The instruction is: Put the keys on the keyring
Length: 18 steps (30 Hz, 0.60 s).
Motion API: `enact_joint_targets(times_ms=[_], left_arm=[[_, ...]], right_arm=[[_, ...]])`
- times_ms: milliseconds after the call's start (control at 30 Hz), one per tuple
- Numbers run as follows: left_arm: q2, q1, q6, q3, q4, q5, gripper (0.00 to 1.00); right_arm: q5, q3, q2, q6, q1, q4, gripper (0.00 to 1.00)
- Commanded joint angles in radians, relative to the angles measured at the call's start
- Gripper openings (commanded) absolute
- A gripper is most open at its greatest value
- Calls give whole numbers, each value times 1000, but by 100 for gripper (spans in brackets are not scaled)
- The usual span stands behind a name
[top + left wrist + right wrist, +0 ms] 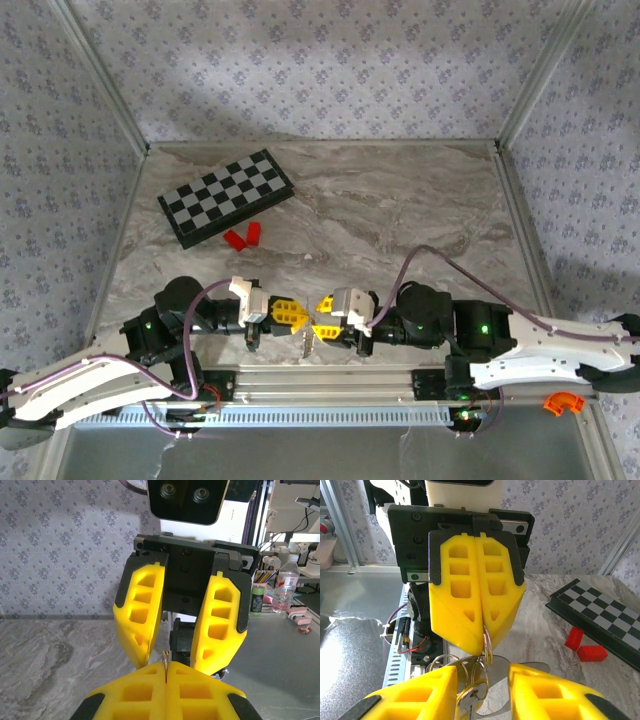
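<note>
My left gripper [166,667] is shut on the keyring [165,656], whose thin metal edge sticks up from between its yellow fingertips. In the right wrist view the left gripper [485,630] pinches that wire ring [488,639] from above. More rings and flat silvery keys [520,667] hang below it. My right gripper [482,695] is open with its yellow fingers [415,695] on either side of the hanging keys. From the top the two grippers meet nose to nose, left [298,318] and right [322,306], with the keys [308,340] dangling beneath them.
A folded chessboard [225,197] lies at the back left with two red blocks [243,237] just in front of it. The arms' metal mounting rail [320,385] runs along the near edge right below the grippers. An orange clip [562,403] sits at the near right.
</note>
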Motion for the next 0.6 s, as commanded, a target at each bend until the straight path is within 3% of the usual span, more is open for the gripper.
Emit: enact_joint_targets(times_ms=[0, 367, 567], left_arm=[[-15, 0, -6, 9, 62, 25, 0], [-12, 0, -9, 7, 68, 29, 0], [-13, 0, -7, 9, 59, 22, 0]], right_arm=[[-1, -7, -1, -10, 7, 55, 29], [-9, -21, 8, -9, 3, 83, 17], [-3, -8, 18, -8, -1, 51, 0]])
